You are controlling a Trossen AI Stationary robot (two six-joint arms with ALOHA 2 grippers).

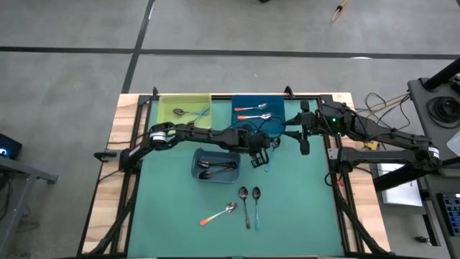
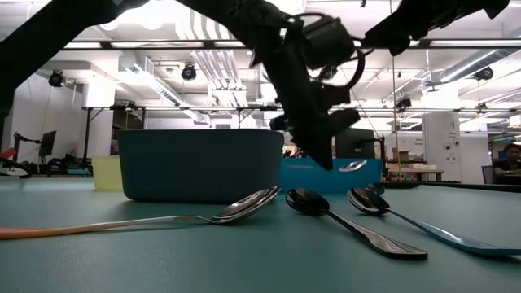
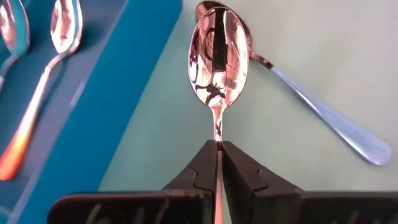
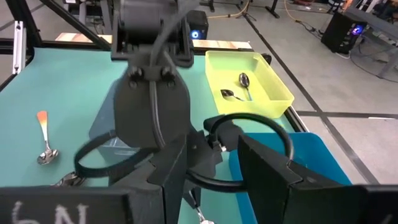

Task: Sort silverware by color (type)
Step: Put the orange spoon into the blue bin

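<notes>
Currently the left gripper (image 3: pixel 219 149), fingers pinching a spoon (image 3: pixel 217 59) by its handle, holds it bowl-outward beside the blue bin (image 1: pixel 258 113) at the surface's far edge — presumably for dropping in; the right gripper (image 1: pixel 304 144) waits nearby, fingers spread.

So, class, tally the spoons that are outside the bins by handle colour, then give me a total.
Orange-handled spoon: 1
All-metal spoon: 1
Light-blue-handled spoons: 2
Held spoon in the left end effector, handle hidden: 1
Total: 5
</notes>
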